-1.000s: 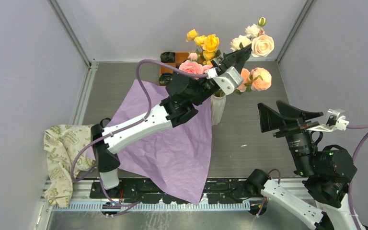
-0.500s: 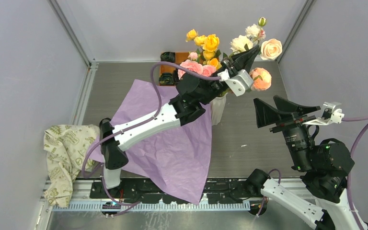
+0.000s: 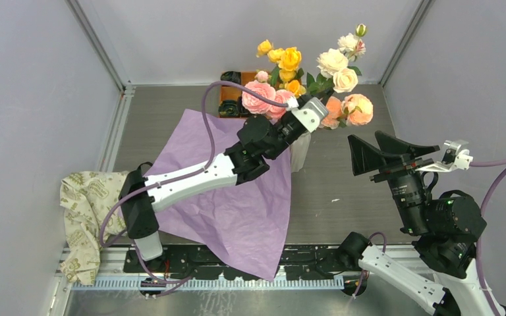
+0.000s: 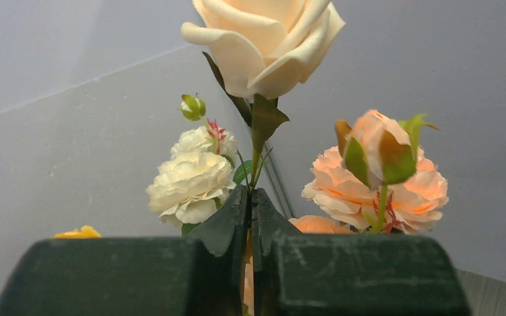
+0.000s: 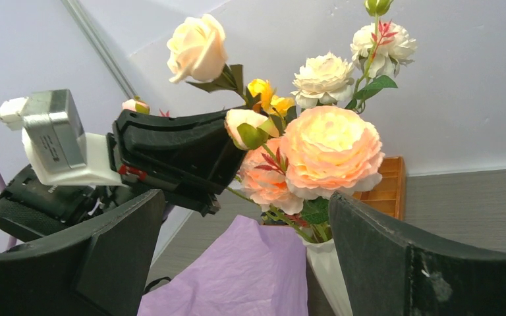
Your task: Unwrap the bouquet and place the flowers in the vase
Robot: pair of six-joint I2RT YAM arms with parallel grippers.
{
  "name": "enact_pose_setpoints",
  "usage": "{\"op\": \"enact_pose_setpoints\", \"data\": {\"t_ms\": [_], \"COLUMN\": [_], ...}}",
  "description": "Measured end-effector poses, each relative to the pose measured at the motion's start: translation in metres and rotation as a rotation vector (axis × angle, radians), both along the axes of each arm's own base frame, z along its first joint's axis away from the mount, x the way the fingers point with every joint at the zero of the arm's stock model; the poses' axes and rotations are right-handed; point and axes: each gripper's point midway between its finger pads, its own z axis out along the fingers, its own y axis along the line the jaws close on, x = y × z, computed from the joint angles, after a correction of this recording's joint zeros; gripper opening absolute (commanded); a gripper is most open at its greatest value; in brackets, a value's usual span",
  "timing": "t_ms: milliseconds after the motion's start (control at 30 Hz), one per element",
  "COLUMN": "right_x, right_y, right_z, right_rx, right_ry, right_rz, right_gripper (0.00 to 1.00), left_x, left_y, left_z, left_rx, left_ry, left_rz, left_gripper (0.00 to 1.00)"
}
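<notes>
**Q:** Where are the flowers [image 3: 288, 66] right now?

**A:** Seen from above, pink, yellow, peach and cream roses stand bunched in the white vase [image 3: 300, 153]. It sits just past the middle of the surface [image 3: 342, 184], toward 3 o'clock. The purple paper [image 3: 230, 197] lies opened flat, spreading from the vase toward 7 o'clock, so the unwrapping looks done.

**Q:** And the arms?

**A:** The left gripper [image 4: 251, 197] reaches in from 8 o'clock, pinched tight on the thin green stem of a cream rose [image 4: 263, 39], just below the bloom. From its own camera, a white bloom sits at 9 o'clock of the stem and a peach one at 3 o'clock (other blooms hide whether the foot of that stem is inside the vase). The right gripper [image 3: 364, 136] hovers at about 4 o'clock from the vase, jaws spread wide, holding nothing, apart from the flowers.

**Q:** Which step is this?

**A:** Most likely settling one of the last stems into the bunch.

**Q:** What does the next move call for?

**A:** Guiding the stem down into the vase mouth until it stands alone. Then the jaws open and the arm draws back toward 8 o'clock. It needs doing gently, because the small vase looks top-heavy and a snagged leaf could tip it.
</notes>
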Motion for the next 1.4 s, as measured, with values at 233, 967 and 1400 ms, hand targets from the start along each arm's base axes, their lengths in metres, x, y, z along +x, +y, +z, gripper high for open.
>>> {"op": "enact_pose_setpoints", "data": {"t_ms": [233,967,1400], "right_x": [0.001,-0.017,-0.014], "right_y": [0.003,-0.012,-0.009], "right_z": [-0.004,-0.001,-0.009], "right_rx": [0.001,0.062,0.049], "right_ry": [0.003,-0.034,-0.018], "right_rz": [0.011,0.028,0.027], "right_gripper": [0.99,1.00,1.00], "left_x": [0.002,0.053,0.069], "left_y": [0.031,0.028,0.040], "left_z": [0.023,-0.042,-0.081], "left_rx": [-0.121,-0.145,-0.146], "left_ry": [0.097,0.389,0.512], "left_rz": [0.049,0.237,0.382], "left_gripper": [0.04,0.05,0.13]}}
